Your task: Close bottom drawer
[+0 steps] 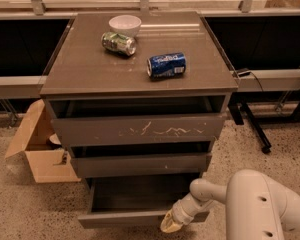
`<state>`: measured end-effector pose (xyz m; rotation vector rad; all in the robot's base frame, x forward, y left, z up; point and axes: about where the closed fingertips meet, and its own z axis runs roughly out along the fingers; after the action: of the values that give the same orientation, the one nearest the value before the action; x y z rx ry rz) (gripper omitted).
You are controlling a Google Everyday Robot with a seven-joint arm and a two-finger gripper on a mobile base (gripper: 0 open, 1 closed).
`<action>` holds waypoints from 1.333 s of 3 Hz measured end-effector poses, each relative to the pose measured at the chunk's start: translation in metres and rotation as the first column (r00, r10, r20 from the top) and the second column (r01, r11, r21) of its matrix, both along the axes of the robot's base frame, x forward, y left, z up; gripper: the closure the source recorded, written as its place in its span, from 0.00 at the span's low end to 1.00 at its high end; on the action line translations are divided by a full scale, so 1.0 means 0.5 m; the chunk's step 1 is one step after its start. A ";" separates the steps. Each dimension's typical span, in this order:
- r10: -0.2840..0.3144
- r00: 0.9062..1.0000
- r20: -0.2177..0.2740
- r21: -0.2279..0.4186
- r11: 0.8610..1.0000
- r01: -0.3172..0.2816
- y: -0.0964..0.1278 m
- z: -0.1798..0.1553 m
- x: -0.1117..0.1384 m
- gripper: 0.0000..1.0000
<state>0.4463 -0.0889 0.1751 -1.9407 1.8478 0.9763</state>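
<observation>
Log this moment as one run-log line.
bottom drawer: pulled out, open | gripper: at drawer's front edge, right of centre | contact: cannot tell | state: drawer not yet closed

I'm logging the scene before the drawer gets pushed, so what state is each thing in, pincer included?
bottom drawer: pulled well out
middle drawer: nearly in
top drawer: nearly in, front scratched
blue can: lying on its side
white bowl: upright
green can: lying on its side, by the white bowl
cardboard box: on the floor, flaps open
pincer: low at the bottom drawer's front, right of centre
</observation>
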 end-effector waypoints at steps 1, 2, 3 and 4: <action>-0.021 1.000 0.018 -0.013 1.000 0.022 -0.010 -0.008 0.017 0.55; -0.055 0.997 0.051 -0.037 0.998 0.056 -0.027 -0.021 0.053 0.32; -0.064 0.996 0.066 -0.042 0.997 0.067 -0.037 -0.021 0.065 0.08; -0.084 0.992 0.091 -0.040 0.995 0.088 -0.066 -0.015 0.104 0.00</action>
<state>0.4985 -0.1219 0.1678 -1.8801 1.9000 0.8159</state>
